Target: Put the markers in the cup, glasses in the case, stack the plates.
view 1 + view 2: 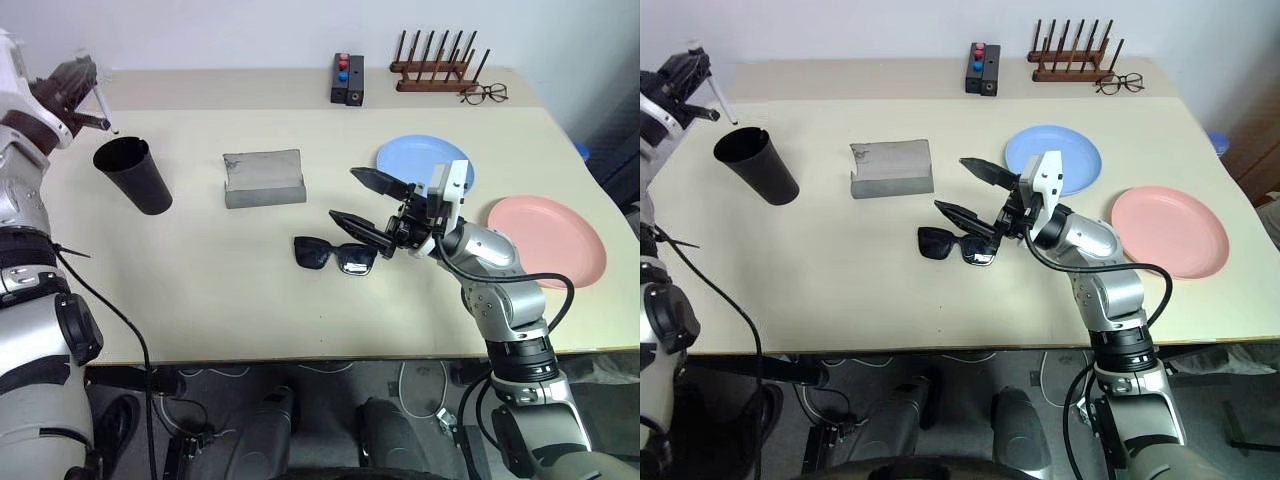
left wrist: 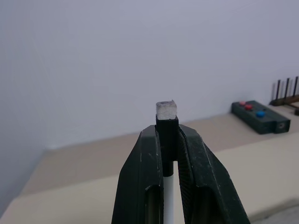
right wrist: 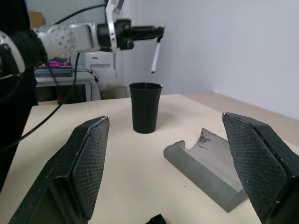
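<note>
Marker (image 3: 155,55) barrel is in plain view below the left gripper's (image 2: 170,140) clamped fingers, hanging above the black cup (image 1: 134,174) at the table's (image 1: 200,300) left. Sunglasses (image 1: 335,255) lie mid-table, partly covered by the right gripper (image 1: 367,200), whose jaws gape empty above them, pointing toward the grey case (image 1: 263,178).

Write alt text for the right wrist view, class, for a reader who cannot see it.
The left gripper holds a marker hanging above the black cup on the table. The right gripper's open fingers frame the scene, with the grey case lying nearby.
</note>
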### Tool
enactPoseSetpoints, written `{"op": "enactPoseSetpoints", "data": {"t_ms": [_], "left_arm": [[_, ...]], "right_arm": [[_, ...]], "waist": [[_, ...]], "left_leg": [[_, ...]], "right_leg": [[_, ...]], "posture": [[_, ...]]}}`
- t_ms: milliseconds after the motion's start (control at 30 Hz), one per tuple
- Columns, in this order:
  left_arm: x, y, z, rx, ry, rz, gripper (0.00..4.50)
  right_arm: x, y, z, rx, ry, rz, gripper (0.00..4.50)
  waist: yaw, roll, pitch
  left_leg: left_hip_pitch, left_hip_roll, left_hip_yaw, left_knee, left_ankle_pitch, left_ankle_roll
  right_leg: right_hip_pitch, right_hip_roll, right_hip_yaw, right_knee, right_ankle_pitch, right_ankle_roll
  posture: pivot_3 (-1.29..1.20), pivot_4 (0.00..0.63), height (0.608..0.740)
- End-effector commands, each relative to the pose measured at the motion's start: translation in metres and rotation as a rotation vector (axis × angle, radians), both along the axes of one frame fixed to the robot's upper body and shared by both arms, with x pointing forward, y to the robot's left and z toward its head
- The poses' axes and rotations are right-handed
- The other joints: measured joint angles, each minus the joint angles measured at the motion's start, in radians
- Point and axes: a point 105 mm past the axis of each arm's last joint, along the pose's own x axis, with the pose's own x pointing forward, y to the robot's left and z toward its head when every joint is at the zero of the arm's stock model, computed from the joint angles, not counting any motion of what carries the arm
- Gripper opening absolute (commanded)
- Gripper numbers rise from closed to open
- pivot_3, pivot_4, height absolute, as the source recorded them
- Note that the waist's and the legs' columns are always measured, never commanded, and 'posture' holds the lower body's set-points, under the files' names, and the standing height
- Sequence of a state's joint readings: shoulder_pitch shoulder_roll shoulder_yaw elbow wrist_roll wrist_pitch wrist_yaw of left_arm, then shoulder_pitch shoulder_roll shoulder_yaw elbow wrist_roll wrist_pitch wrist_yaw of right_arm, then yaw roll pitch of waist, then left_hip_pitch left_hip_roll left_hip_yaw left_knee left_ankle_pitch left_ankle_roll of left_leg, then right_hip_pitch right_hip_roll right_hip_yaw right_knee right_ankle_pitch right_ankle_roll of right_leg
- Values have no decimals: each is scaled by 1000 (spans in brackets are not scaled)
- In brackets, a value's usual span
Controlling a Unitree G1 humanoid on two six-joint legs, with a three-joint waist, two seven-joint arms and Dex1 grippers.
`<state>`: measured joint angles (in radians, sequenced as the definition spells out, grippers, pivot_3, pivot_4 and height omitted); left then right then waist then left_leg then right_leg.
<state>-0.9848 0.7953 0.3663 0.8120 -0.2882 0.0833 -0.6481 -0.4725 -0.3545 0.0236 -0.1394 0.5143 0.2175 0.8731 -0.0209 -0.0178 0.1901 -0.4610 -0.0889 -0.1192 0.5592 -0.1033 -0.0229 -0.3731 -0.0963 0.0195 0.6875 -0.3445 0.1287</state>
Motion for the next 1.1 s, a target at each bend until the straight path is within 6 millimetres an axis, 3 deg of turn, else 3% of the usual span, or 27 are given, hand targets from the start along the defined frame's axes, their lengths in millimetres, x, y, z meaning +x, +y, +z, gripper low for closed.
{"op": "enactPoseSetpoints", "data": {"t_ms": [33, 333, 433, 633, 833, 967, 1100], "left_arm": [[-11, 13, 9, -38, -60, 28, 41], [-10, 16, -28, -95, -15, 39, 41], [-11, 17, -33, -104, -11, 32, 1318], [-12, 14, -27, -72, -17, 20, 4372], [-13, -12, -6, -22, -1, -142, 4443], [-8, -53, 6, 106, 37, -317, 4443], [5, -98, -4, 242, 116, -485, 4443]], "right_arm": [[1, -3, 10, 16, -41, -22, 3923], [1, -1, 10, 0, -48, -15, 3923], [1, -1, 10, -3, -49, -14, 3923], [1, -1, 10, -5, -50, -16, 3923], [5, -3, 9, 2, -48, -43, 3923], [10, -4, 10, 6, -60, -69, 3923], [24, -11, 8, 1, -66, -156, 3923]], "waist": [[0, 0, 0], [2, 0, 0], [1, 0, 0], [1, 0, 0], [1, 0, 0], [5, 0, 0], [3, 0, 0]], "left_leg": [[0, 0, 0, 0, 0, 0], [0, 0, 0, 1, 0, 0], [0, 0, 0, 1, 0, 0], [0, 0, 0, 1, 0, 0], [0, 0, 0, 1, 0, 0], [0, 0, 0, 1, 0, 0], [0, 0, 0, 1, 0, 0]], "right_leg": [[0, 0, 0, 0, 0, 0], [0, 0, 0, 0, 0, 0], [0, 0, 0, 0, 0, 0], [0, 0, 0, 0, 0, 0], [0, 0, 0, 0, 0, 0], [0, 0, 0, 0, 0, 0], [1, 0, 0, 0, 0, 0]], "posture": [[0, 150, 740], [0, 150, 740], [0, 150, 740], [0, 150, 740], [0, 150, 740], [0, 150, 740], [0, 150, 740]]}}
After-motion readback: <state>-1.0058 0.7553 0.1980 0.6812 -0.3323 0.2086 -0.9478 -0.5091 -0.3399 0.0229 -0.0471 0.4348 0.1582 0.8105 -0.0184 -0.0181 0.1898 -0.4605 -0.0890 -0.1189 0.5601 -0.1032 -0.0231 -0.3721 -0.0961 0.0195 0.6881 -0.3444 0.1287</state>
